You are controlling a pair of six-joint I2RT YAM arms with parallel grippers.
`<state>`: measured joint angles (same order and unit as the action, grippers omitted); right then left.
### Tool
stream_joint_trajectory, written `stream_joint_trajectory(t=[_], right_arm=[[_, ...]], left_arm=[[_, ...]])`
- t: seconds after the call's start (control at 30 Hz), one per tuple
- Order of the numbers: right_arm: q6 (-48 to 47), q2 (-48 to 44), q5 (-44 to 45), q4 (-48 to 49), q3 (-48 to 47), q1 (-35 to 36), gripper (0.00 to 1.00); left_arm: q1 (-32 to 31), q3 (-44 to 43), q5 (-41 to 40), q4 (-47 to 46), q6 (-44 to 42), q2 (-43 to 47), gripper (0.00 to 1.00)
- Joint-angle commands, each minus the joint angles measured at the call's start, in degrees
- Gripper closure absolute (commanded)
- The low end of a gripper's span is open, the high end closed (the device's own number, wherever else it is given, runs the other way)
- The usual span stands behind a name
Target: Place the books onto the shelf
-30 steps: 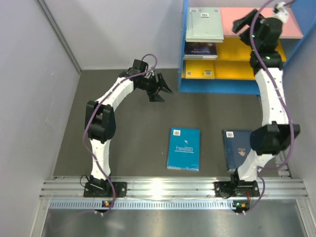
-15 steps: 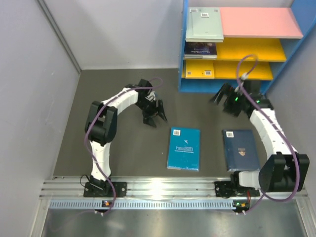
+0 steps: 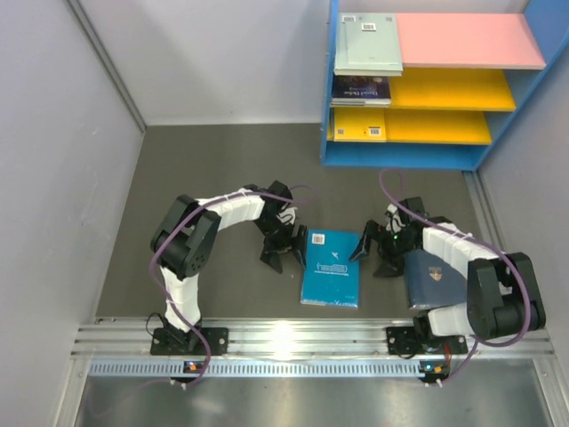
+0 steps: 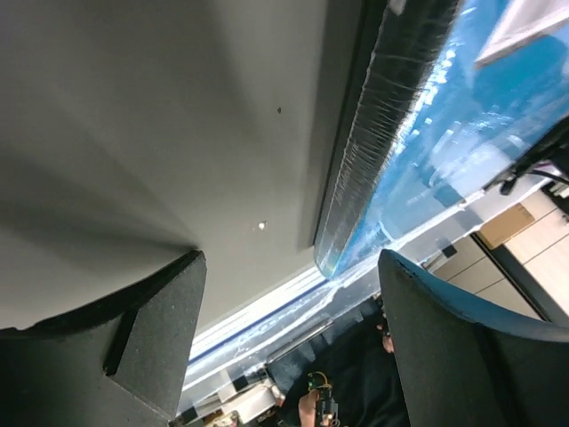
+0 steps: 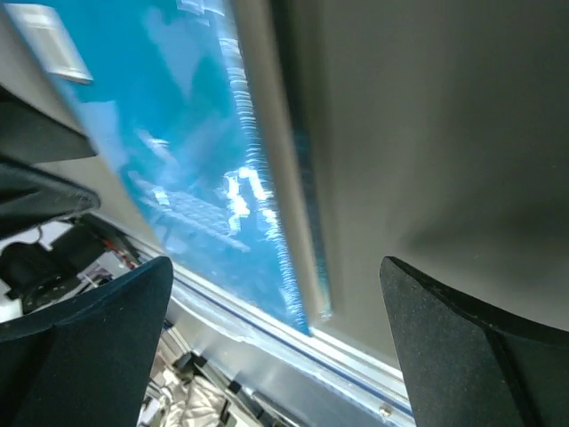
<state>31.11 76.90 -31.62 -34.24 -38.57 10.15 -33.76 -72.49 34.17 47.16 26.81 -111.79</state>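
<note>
The teal-blue book [image 3: 331, 267] is seen lying flat near the middle of the table's [image 3: 222, 169] near edge. It is flanked on both sides. The left gripper [image 3: 284, 257] is set just beside its left edge, fingers spread apart, nothing clasped. The right gripper [image 3: 373, 257] is set beside its right edge, jaws likewise wide. The navy book [image 3: 436, 280] is found towards the near right corner, partly covered by the right arm [image 3: 458, 249]. Several books [image 3: 367, 44] are lodged at the left end of the shelf [image 3: 467, 40], by the far right corner.
</note>
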Motion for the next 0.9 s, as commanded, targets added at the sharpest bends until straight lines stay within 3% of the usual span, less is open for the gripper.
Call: stream_joint_trajectory(t=[0.0,0.1,0.23,0.33,0.37,0.43,0.73,0.87], right_arm=[[0.6,1.8,0.1,9.2,4.7,0.6,0.0],[2.5,4.9,1.2,17.2,8.8,0.6,0.0],[7.2,10.5,-0.8,29.0,13.9,0.8,0.0],[8.8,14.4,-1.3,35.4,15.3,3.2,0.0],[9.5,15.5,-1.5,36.7,15.4,4.0,0.0],[11.0,18.3,-2.3,40.7,15.9,6.5,0.0],[15.6,22.9,-3.3,47.2,17.4,11.1,0.0],[16.4,26.6,-4.8,49.4,16.8,12.5,0.0]], left_arm=[[-2.5,2.9,-1.3,-8.3,3.8,2.2,0.16],[-4.1,4.4,-3.5,-11.7,7.3,0.8,0.14],[-4.3,8.5,-2.2,-24.5,13.9,-1.1,0.11],[-4.6,11.2,4.7,-33.2,19.1,-4.0,0.1],[-4.7,12.1,6.8,-42.2,21.0,-4.6,0.09],[-4.6,13.0,11.8,-49.6,26.5,-4.8,0.09],[-4.9,11.1,16.4,-69.6,38.2,4.6,0.17],[-4.9,10.1,16.0,-73.4,41.9,7.6,0.17]])
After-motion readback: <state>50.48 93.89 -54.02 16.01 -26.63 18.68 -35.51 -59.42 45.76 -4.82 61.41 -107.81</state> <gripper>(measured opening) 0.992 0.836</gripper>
